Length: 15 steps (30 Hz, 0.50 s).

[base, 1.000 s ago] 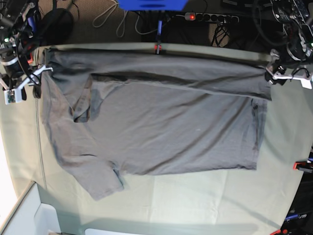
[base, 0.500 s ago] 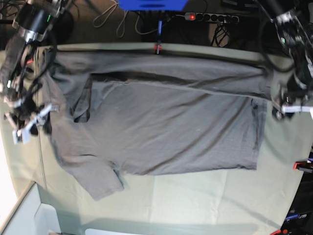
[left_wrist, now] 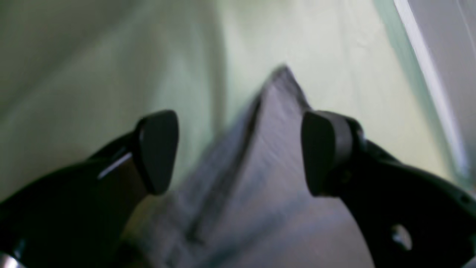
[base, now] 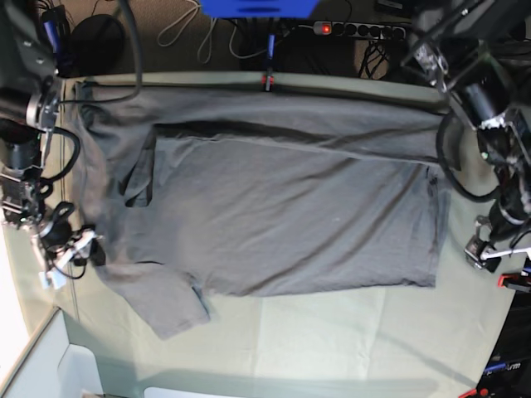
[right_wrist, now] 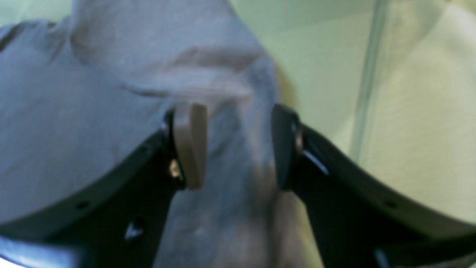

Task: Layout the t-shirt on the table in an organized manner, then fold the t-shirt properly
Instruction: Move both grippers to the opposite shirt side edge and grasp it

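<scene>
The grey t-shirt (base: 282, 215) lies spread on the pale green table (base: 332, 348), its far edge folded over in a long band and one sleeve (base: 170, 307) pointing to the near left. My right gripper (base: 70, 253) hangs at the shirt's left edge, just above that sleeve. In the right wrist view my right gripper (right_wrist: 238, 149) is open, with rumpled t-shirt (right_wrist: 93, 93) fabric lying between and beneath its jaws. My left gripper (base: 485, 249) is off the right hem, over bare cloth. In the left wrist view my left gripper (left_wrist: 238, 152) stands wide open above a pointed t-shirt (left_wrist: 260, 178) corner.
Red clamps sit at the far edge (base: 266, 81) and the right edge (base: 513, 282). A power strip (base: 357, 30) and cables lie behind the table. A white box (base: 50, 365) stands at the near left corner.
Both arms have come from the shirt's far corners toward the near side along its left and right edges. The left jaws have spread wider. The far fold stays where it lay.
</scene>
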Available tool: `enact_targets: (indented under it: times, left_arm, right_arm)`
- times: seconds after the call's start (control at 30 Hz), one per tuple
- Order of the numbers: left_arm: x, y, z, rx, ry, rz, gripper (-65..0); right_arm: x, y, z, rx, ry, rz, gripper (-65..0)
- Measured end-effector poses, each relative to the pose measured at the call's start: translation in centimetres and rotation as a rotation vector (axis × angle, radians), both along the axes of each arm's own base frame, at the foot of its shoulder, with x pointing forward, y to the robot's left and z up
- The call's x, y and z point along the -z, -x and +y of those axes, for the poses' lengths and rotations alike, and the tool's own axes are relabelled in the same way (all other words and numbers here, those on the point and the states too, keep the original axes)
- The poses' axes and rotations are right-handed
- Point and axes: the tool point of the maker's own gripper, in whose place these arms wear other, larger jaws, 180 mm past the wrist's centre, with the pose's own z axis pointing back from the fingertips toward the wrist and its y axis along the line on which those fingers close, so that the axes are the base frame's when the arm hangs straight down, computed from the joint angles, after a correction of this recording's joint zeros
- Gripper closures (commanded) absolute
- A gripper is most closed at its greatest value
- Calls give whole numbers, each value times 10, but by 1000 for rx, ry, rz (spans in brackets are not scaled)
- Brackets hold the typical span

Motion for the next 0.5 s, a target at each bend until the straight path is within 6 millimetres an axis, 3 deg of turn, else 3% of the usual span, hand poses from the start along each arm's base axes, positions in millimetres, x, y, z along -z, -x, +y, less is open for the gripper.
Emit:
enact_targets:
  times: [0.07, 0.17, 0.3, 0.5]
  left_arm:
    - [9, -7, -3, 27, -77, 27, -499]
    - [22, -20, -12, 88, -151, 44, -499]
    - [41, -24, -14, 96, -178, 59, -499]
    - [74, -13, -15, 89, -187, 112, -500]
  right_arm:
    - [9, 3, 0, 19, 3, 2, -289]
    - [11, 0, -20, 118, 53, -32, -289]
    - [6, -3, -41, 202, 113, -68, -289]
    - [8, -4, -35, 200, 105, -66, -289]
